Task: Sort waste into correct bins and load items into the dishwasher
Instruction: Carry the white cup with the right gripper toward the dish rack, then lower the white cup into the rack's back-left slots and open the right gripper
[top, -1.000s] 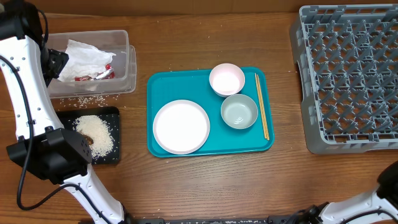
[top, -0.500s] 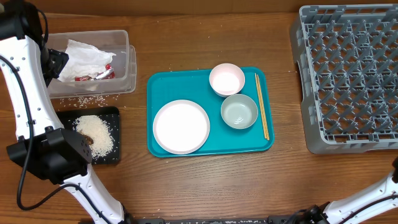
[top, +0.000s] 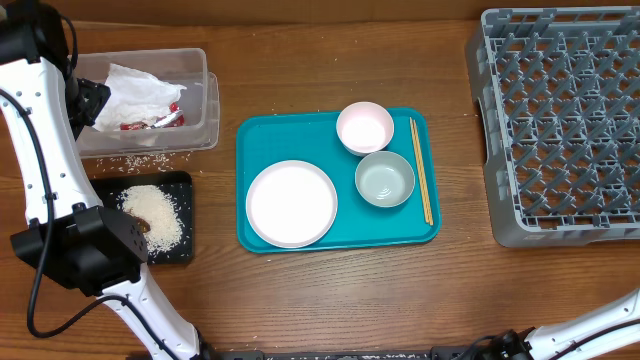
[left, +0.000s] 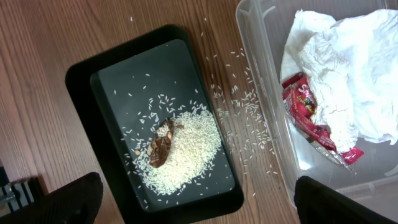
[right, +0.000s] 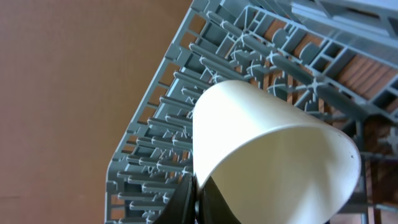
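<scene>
Clearly, the right jaws pinch the thin wall of the small white cup (right: 273, 155), with the grey rack (right: 155, 162) behind it. It looks light, stiff, slick and chippable, so that rim hold suits; the left jaws gape over the black tray (left: 81, 81).

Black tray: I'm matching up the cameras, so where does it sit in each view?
Overhead: black tray at lower left, just below the clear tub.
Left wrist: tray centre-left, tub to its right.
Right wrist: not in it.
Shared landmark: the clear tub, beside the tray in both.
</scene>
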